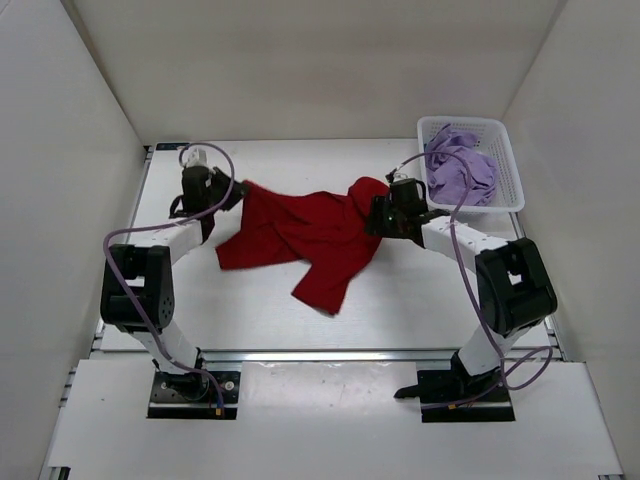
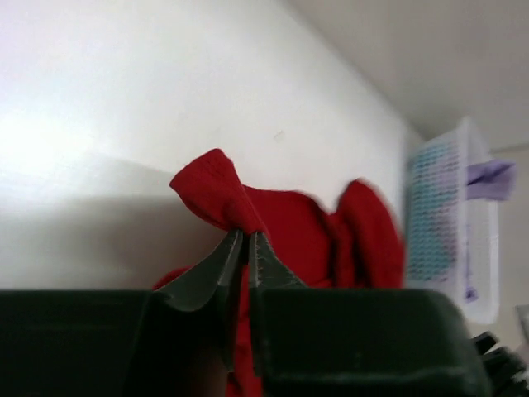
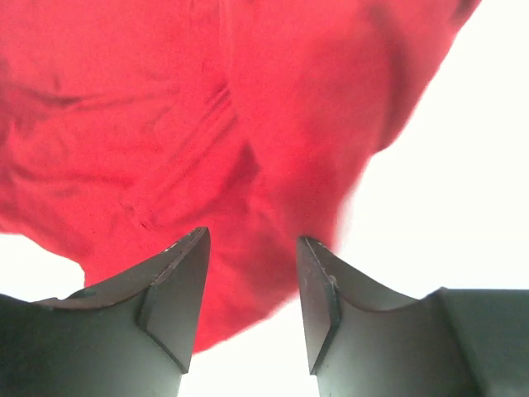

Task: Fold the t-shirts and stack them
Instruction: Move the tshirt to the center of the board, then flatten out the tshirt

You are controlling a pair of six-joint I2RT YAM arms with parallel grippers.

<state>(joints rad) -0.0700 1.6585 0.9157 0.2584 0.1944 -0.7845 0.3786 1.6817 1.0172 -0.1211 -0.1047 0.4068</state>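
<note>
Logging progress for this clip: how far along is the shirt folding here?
Nothing looks folded or stacked yet. In hand: the rumpled red shirt, left gripper shut on one end, right gripper with fingers open at the other. Left: the lavender shirt bunched in the basket.

A deep red t-shirt is seen spread and crumpled at the middle of the white table, with one part trailed toward 6 o'clock. Its 10 o'clock corner is met by the left gripper, and its 2 o'clock edge by the right gripper. A lavender t-shirt is heaped in a white mesh basket at the table's 2 o'clock.
</note>
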